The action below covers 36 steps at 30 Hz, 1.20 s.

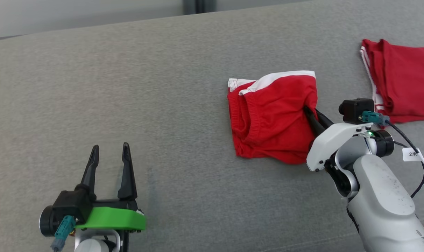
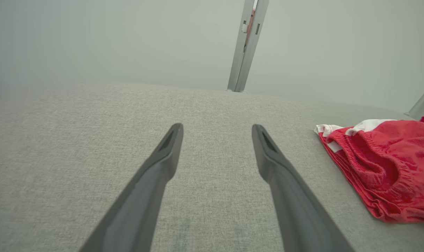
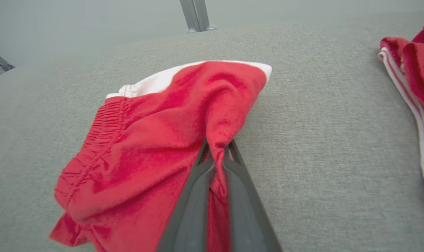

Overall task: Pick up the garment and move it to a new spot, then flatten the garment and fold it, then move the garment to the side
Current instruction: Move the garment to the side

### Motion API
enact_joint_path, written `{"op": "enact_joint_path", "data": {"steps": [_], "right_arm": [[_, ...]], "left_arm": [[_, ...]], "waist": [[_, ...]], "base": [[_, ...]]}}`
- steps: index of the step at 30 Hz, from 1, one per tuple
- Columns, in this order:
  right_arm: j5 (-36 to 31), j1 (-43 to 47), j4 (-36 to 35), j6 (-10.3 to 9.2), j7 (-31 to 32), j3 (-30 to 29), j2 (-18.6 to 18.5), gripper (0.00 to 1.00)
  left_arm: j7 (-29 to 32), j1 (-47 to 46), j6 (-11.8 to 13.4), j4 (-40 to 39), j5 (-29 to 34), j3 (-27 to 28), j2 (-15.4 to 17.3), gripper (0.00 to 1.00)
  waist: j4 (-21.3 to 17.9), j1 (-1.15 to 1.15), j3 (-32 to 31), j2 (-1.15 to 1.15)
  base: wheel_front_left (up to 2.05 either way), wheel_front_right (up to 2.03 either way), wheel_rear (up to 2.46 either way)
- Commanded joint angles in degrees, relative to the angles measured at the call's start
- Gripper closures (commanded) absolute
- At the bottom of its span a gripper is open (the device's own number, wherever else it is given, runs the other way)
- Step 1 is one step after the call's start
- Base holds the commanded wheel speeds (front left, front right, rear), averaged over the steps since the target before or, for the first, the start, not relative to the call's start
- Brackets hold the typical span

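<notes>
Pickup begun: pinches the red garment (image 1: 268, 115) in the right end effector (image 1: 311, 112), holds the left end effector (image 1: 110, 146) spread; moving, flattening, folding yet to do.

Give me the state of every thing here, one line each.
shorts: rumpled, lying down, one edge bunched in the right gripper
other garment: folded over, lying apart at the right, untouched
left gripper: open, empty
right gripper: shut on the shorts

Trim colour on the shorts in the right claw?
White, against the red fabric shorts; head view shows it best.
</notes>
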Motion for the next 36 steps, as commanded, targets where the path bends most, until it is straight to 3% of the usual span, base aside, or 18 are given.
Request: {"op": "enact_joint_path", "data": {"steps": [1,8,16,22,36], "right_arm": [[-0.1,-0.4,-0.9,-0.07,-0.4,-0.5,0.0,1.0],[0.6,-2.0,-2.1,-0.07,-1.4,-0.1,1.5,1.0],[0.1,-6.3,0.2,-0.07,-2.7,0.9,0.9,1.0],[-1.6,-10.5,0.5,-0.07,-0.3,2.0,-4.1,1.0],[0.2,-20.3,3.8,-0.07,9.5,4.3,-21.1,1.0]], "left_arm": [[0.2,-1.5,-0.2,-0.3,0.8,-0.4,0.8,0.0],[2.2,-4.2,-0.5,-1.7,2.1,-0.9,3.0,0.0],[3.5,-5.0,-0.4,-2.5,2.3,-1.5,4.0,0.0],[2.8,-4.7,0.1,-2.2,1.4,-1.7,3.3,0.0],[1.4,-5.8,0.0,-1.3,0.9,-2.8,2.3,0.0]], "waist": [[-10.2,0.0,4.8,0.0],[-17.4,0.0,8.4,0.0],[-17.1,0.0,9.2,0.0],[-13.9,0.0,8.1,0.0],[-6.3,0.0,9.1,0.0]], "base": [[0.0,0.0,0.0],[0.0,0.0,0.0],[0.0,0.0,0.0],[0.0,0.0,0.0],[0.0,0.0,0.0]]}}
